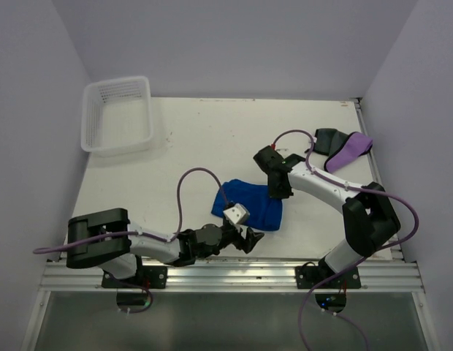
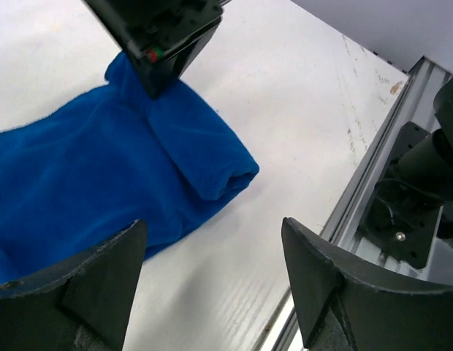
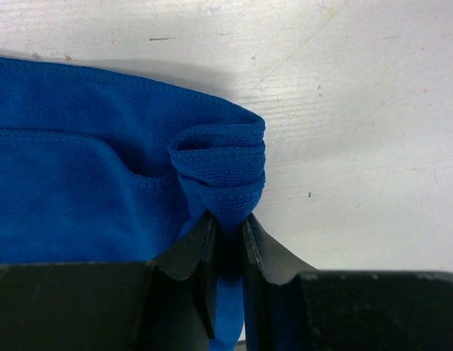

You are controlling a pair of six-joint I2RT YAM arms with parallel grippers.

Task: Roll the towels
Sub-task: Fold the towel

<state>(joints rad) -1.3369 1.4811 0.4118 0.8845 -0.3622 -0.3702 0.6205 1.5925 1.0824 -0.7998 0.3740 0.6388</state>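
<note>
The bright blue towel (image 1: 250, 205) lies partly folded on the white table between the two arms. My right gripper (image 3: 228, 228) is shut on a rolled fold at the towel's (image 3: 80, 175) edge, and the cloth bunches between its fingertips. In the left wrist view the blue towel (image 2: 95, 175) has a thick folded lip, with the right gripper (image 2: 162, 45) pinching its far corner. My left gripper (image 2: 212, 238) stands open over bare table just off the towel's near edge, holding nothing. The purple towel (image 1: 352, 150) and the dark grey towel (image 1: 328, 139) lie together at the back right.
A white mesh basket (image 1: 117, 115) stands at the back left corner. A metal rail (image 1: 234, 274) runs along the table's near edge, also seen as the rail (image 2: 369, 190) close to my left gripper. Walls enclose the table on three sides.
</note>
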